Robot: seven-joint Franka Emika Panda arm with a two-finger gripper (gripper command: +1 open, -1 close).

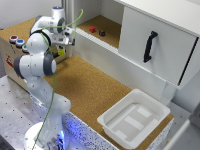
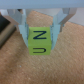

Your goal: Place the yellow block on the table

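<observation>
Block in my tool, above the surface

Block (image 2: 39, 42) first: it is yellow, with dark letter marks on its faces, and my tool (image 2: 40, 31) is clenched on it, one finger (image 2: 23, 27) pressed to one side and the other to the opposite side. In the wrist view the cork surface (image 2: 45, 70) fills the space beyond the block; the block does not touch the cork but hangs well above it.

In the exterior view my tool (image 1: 63, 46) sits at the far end of the surface (image 1: 95, 92), toward that view's left, and the block (image 1: 60, 51) shows only as a small yellow patch under my wrist. Just beside my arm, at the exterior view's left, stands a wooden crate (image 1: 10, 55) with a cork top, and small round things (image 1: 16, 40) rest on it, too blurred to name.

Along the far edge of the surface runs a white cabinet (image 1: 155, 40) with a black handle (image 1: 149, 46) on its door. Its open shelf holds a red thing (image 1: 92, 29) and a dark thing (image 1: 102, 33), close together.

A white tray (image 1: 111, 120) lies on the surface at the exterior view's right, well apart from my tool.
</observation>
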